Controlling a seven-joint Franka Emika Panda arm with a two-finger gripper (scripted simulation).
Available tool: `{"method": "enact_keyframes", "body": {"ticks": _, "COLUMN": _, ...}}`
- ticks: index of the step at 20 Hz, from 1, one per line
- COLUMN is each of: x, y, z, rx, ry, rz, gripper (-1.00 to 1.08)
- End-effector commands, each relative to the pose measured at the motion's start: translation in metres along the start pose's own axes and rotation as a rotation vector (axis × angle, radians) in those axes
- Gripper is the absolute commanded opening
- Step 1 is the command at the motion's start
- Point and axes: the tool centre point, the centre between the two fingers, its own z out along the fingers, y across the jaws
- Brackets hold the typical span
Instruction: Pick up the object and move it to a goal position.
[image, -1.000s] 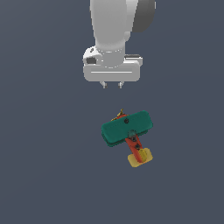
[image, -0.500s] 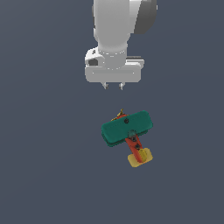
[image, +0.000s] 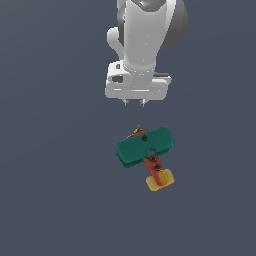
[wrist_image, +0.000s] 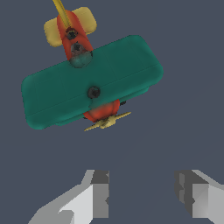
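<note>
Currently we see the toy biplane lying on the flat dark grey floor, free of the robot. The gripper hangs above the floor on the far side of the plane in the exterior view, clear of it, with a strip of bare floor between its fingertips and the plane's nose. In the wrist view the fingers stand apart with nothing between them; the toy sits beyond the finger gap and somewhat off to one side of it.

We note the upper green wing slab is tilted across the exterior view, its long edges unobstructed. The yellow propeller points toward the gripper; the yellow tail points away. We see only bare floor on every side of the plane.
</note>
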Motion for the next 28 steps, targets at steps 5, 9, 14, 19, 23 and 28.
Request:
{"method": "enact_keyframes", "body": {"ticks": 5, "x": 0.002, "y": -0.020, "z": 0.019, "rx": -0.093, "ry": -0.048, "rz": -0.060, "gripper": 0.28}}
{"method": "enact_keyframes", "body": {"ticks": 9, "x": 0.004, "y": -0.034, "z": 0.032, "rx": -0.163, "ry": -0.077, "rz": -0.101, "gripper": 0.28}}
{"method": "enact_keyframes", "body": {"ticks": 14, "x": 0.005, "y": -0.051, "z": 0.047, "rx": -0.254, "ry": -0.107, "rz": -0.152, "gripper": 0.28}}
{"method": "enact_keyframes", "body": {"ticks": 19, "x": 0.007, "y": -0.067, "z": 0.061, "rx": -0.350, "ry": -0.128, "rz": -0.201, "gripper": 0.28}}
{"method": "enact_keyframes", "body": {"ticks": 23, "x": 0.008, "y": -0.081, "z": 0.071, "rx": -0.428, "ry": -0.140, "rz": -0.241, "gripper": 0.28}}
{"method": "enact_keyframes", "body": {"ticks": 28, "x": 0.010, "y": -0.097, "z": 0.084, "rx": -0.529, "ry": -0.146, "rz": -0.289, "gripper": 0.28}}
